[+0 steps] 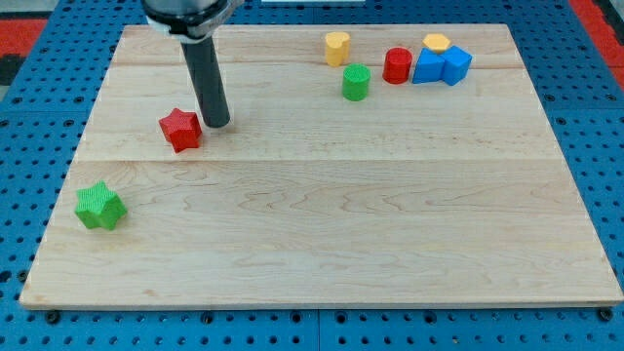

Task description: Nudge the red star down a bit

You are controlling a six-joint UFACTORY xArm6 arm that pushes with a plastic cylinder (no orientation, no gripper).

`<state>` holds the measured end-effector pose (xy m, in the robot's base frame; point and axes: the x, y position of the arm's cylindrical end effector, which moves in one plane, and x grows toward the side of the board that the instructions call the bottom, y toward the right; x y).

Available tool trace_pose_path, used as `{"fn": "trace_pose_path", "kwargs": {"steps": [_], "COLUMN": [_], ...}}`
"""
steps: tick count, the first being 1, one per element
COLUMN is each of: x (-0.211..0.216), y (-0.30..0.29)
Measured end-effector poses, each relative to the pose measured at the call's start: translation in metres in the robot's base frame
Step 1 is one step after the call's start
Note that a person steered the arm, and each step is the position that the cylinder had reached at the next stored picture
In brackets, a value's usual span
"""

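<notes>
Since my tip (216,125) sits just beside the red star (180,129), on the star's right toward the view's right, it seems best to circle to the star's top side and push gently toward the view's bottom. I have no fingers to spread or press together, only a rod; no containers show on the table (322,234)

A pale wooden board (322,224) lies on a blue perforated surface (595,117), with red showing at the top corners.
</notes>
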<state>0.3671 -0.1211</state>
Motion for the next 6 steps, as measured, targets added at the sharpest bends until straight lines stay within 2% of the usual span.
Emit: {"fn": "trace_pose_path", "kwargs": {"steps": [1,2,3,5,6], "x": [0.012,0.047,0.039,-0.026,0.030], "y": [-0.021,-0.027,-0.014,-0.056,-0.057]}}
